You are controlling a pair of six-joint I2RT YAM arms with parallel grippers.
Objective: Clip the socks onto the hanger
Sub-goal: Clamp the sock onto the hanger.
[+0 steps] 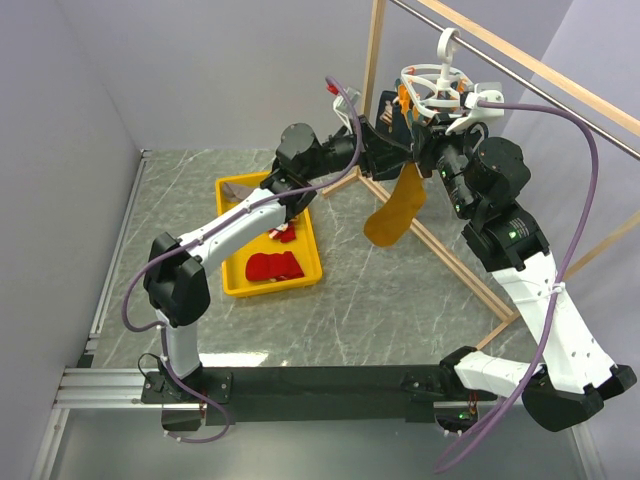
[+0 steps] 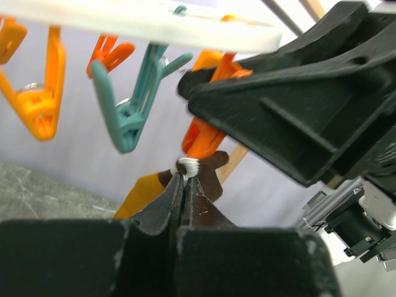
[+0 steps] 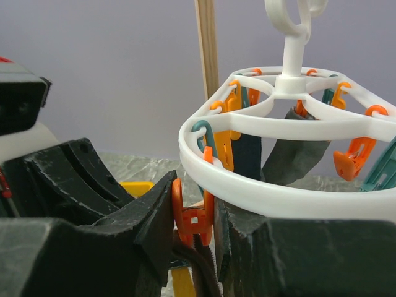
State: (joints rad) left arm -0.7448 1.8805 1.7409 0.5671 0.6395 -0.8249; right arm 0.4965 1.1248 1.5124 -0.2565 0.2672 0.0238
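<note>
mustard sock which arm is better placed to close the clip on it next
Right, likely: the right gripper pinches the orange clip, so letting go should make it bite. The left gripper is shut on the mustard sock at that clip.

A: Can you see the cuff of the mustard sock (image 1: 397, 215) in the orange clip (image 3: 185, 218)?
B: Not from above: the left tool (image 2: 184, 178) and right tool (image 3: 195, 210) cover it. Your right wrist view crops the hook (image 3: 289, 18) of the hanger (image 3: 260, 195) at the top edge.
</note>
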